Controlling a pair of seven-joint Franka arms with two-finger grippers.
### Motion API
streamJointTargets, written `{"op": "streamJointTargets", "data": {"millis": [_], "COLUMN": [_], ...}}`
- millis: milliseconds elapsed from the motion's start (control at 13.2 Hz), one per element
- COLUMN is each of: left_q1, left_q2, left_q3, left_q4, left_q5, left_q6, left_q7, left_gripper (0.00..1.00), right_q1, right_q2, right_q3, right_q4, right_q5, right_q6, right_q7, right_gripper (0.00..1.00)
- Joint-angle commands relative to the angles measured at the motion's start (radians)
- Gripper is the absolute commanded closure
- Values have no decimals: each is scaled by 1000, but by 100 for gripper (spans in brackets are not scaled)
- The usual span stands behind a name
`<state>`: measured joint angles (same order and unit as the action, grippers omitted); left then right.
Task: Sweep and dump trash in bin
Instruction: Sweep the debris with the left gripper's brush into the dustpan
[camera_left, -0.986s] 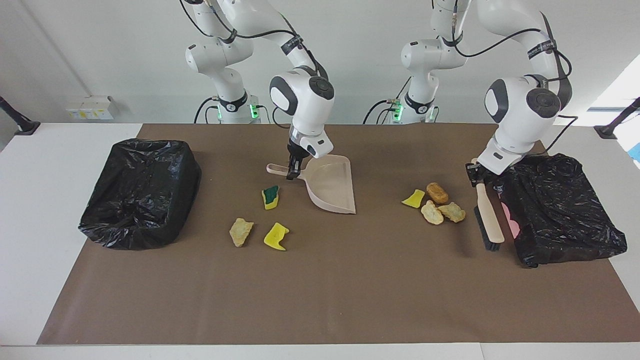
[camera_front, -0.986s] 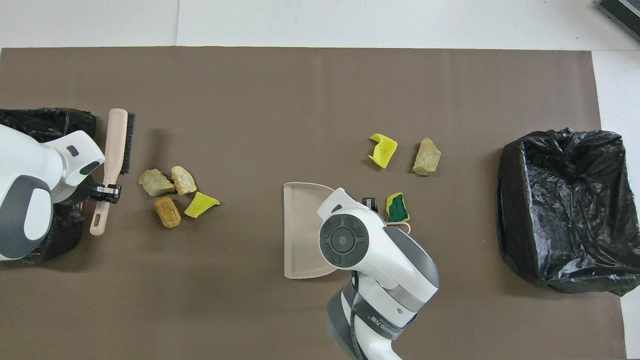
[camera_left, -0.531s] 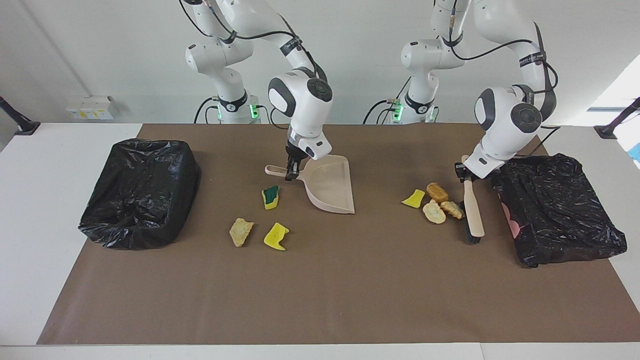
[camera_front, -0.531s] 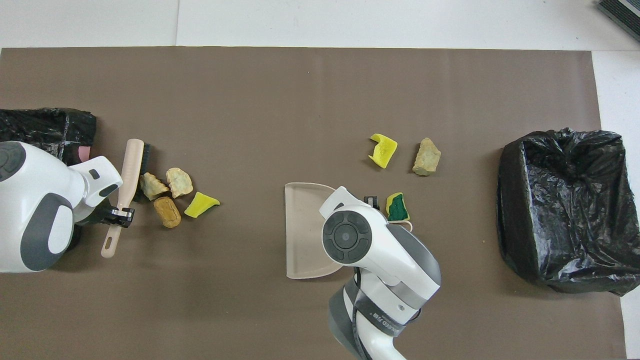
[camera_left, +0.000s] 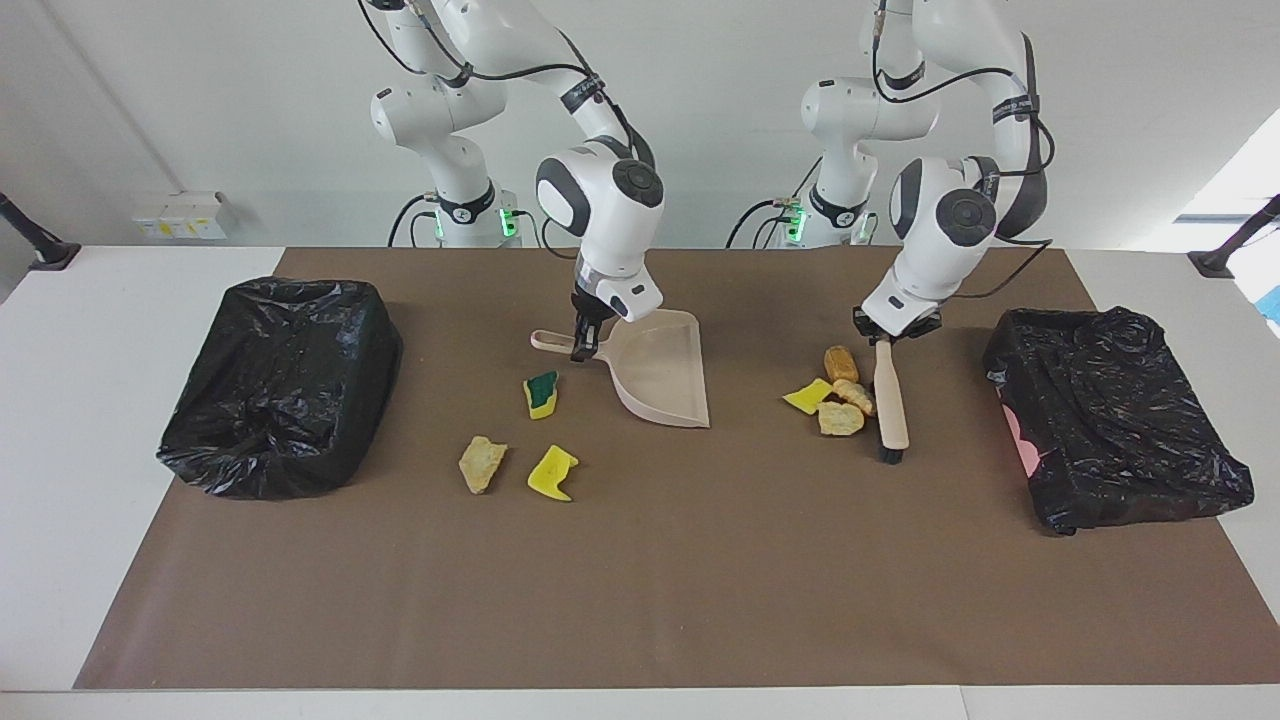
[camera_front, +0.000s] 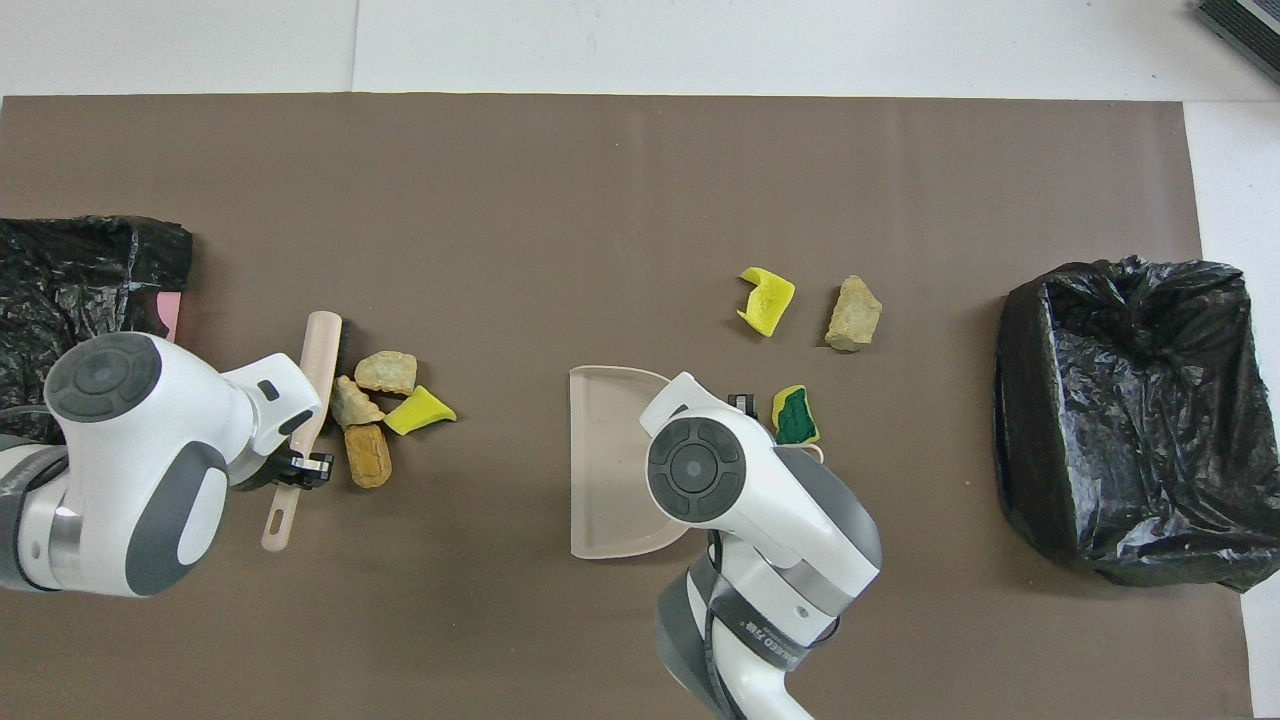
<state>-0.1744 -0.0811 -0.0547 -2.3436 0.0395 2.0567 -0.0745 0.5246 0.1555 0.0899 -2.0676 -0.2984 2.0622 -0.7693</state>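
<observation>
My left gripper (camera_left: 893, 335) is shut on the handle of the beige brush (camera_left: 890, 400), whose bristles rest on the brown mat against a cluster of several trash scraps: a brown chunk (camera_left: 840, 362), a yellow sponge piece (camera_left: 806, 397) and tan chunks (camera_left: 840, 418). My right gripper (camera_left: 585, 345) is shut on the handle of the beige dustpan (camera_left: 665, 385), which lies flat with its mouth toward the cluster. A green-faced sponge (camera_left: 541, 393), a tan chunk (camera_left: 482, 463) and a yellow sponge (camera_left: 552, 473) lie beside the dustpan, toward the right arm's end. In the overhead view, the brush (camera_front: 318, 360) touches the cluster (camera_front: 385, 372).
A black-bagged bin (camera_left: 290, 400) stands at the right arm's end of the table. Another black-bagged bin (camera_left: 1110, 420) stands at the left arm's end, with something pink showing at its side. The brown mat (camera_left: 640, 580) covers the table's middle.
My left gripper has swept the brush away from the bin at its end toward the dustpan, pushing the scraps together and along. My right gripper and the dustpan have barely moved.
</observation>
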Motion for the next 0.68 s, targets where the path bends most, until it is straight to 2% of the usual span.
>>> {"op": "streamJointTargets", "data": {"millis": [0, 379, 607], "left_q1": [-94, -279, -353], "left_q2": [-42, -58, -63], "left_q3": [12, 12, 12], "left_q4": [-37, -37, -36], "left_q5": [-41, -139, -194], "left_q6": [23, 23, 28], "left_q7": [-53, -125, -139], "left_gripper": [100, 100, 100], "right_q1": [-5, 6, 6], "right_q2": [18, 39, 39], "right_q3": [4, 4, 4], "right_q4": [9, 9, 9], "right_q5": [27, 35, 36], "right_q6": [9, 27, 27], "right_q7": [-25, -21, -21], "right_gripper": [100, 100, 100]}}
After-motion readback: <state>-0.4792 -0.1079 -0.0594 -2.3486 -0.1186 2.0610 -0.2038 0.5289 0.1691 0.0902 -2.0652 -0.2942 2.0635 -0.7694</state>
